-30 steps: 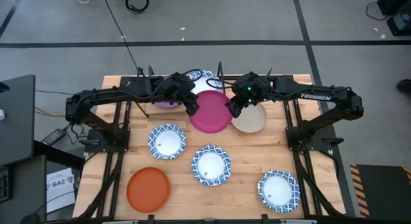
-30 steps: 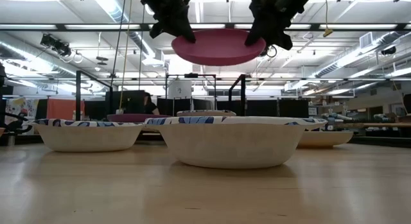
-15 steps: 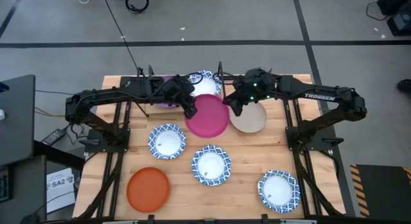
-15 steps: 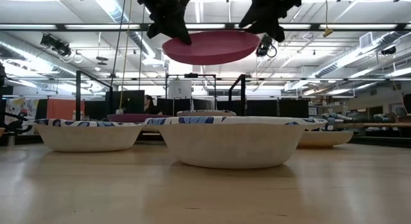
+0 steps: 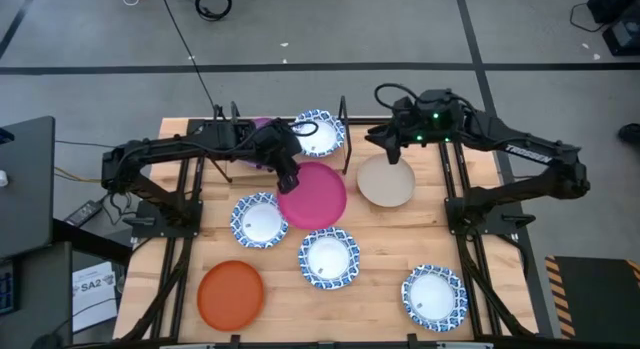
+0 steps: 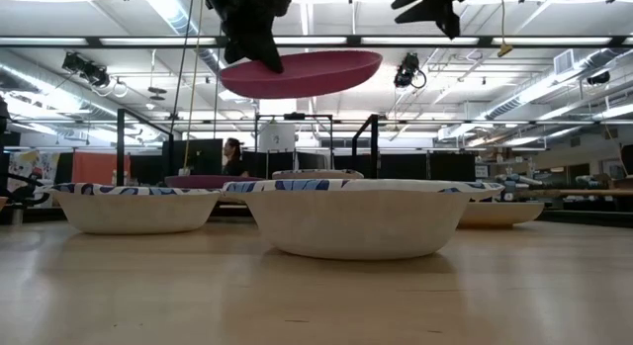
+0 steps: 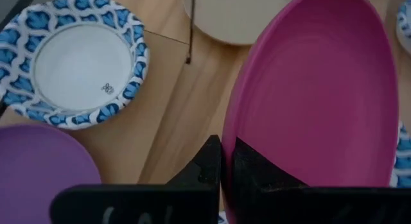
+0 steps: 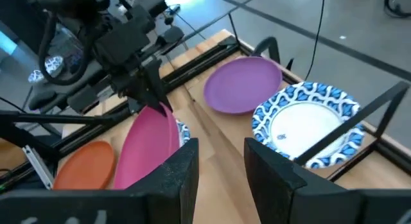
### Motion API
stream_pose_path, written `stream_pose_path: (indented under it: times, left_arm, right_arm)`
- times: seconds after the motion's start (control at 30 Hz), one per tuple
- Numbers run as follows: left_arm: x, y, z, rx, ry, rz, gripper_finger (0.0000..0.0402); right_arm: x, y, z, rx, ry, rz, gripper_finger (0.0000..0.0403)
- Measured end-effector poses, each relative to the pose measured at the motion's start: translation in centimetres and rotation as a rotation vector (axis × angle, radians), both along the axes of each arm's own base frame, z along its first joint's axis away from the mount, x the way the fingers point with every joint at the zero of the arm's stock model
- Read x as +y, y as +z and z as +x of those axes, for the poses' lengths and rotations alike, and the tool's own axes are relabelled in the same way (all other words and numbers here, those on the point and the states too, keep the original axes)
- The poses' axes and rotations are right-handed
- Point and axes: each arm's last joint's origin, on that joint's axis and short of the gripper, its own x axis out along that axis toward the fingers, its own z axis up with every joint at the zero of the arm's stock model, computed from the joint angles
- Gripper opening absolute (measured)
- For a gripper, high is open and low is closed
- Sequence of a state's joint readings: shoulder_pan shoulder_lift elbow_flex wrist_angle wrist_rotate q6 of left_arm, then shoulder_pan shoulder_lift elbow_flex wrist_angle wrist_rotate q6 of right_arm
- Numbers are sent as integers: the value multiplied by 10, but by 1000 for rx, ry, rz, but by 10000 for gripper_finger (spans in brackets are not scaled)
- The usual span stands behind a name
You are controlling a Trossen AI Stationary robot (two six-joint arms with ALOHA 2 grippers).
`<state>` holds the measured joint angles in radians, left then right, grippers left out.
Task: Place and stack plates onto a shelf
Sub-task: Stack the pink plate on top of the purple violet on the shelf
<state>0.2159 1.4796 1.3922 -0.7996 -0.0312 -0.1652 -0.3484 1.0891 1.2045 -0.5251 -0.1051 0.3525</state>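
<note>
My left gripper is shut on the magenta plate, which hangs in the air over the table's middle. My right gripper is open and holds nothing, high above the beige plate, which lies flat on the table. At the far edge, the shelf's black posts flank a purple plate and a blue-and-white plate, both resting flat on the plank. The left arm hides most of the purple plate in the high view. My left gripper pinches the magenta plate's rim between its two fingers, on the plate's far-left side. The fingers reach in from the table's left. The plate is lifted clear and tilted, its free side higher than the held side.
Three blue-and-white plates and an orange plate lie on the near half of the table. In the low view two of the blue-and-white plates stand toward the front. A person stands in the room beyond.
My right gripper has let go of the magenta plate's right rim and has drawn up and back toward the table's far-right edge. My left gripper alone has carried the plate toward the near-left, and the plate has tipped, its free side now higher.
</note>
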Motion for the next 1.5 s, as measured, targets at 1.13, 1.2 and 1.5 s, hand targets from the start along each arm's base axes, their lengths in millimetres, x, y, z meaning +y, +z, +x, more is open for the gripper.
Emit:
stream_pose_path:
  times: [1.13, 1.2, 1.5]
  left_arm:
    - [133, -6, -81, 50, 202, -125, 20]
    - [141, -6, -89, 48, 241, -125, 20]
    - [172, -7, -124, 64, 396, -93, 20]
  right_arm:
    - [-2, -18, -28, 295, -77, -26, 130]
    - [-2, -18, -28, 295, -77, -26, 130]
    - [-2, -19, -28, 295, -77, -26, 130]
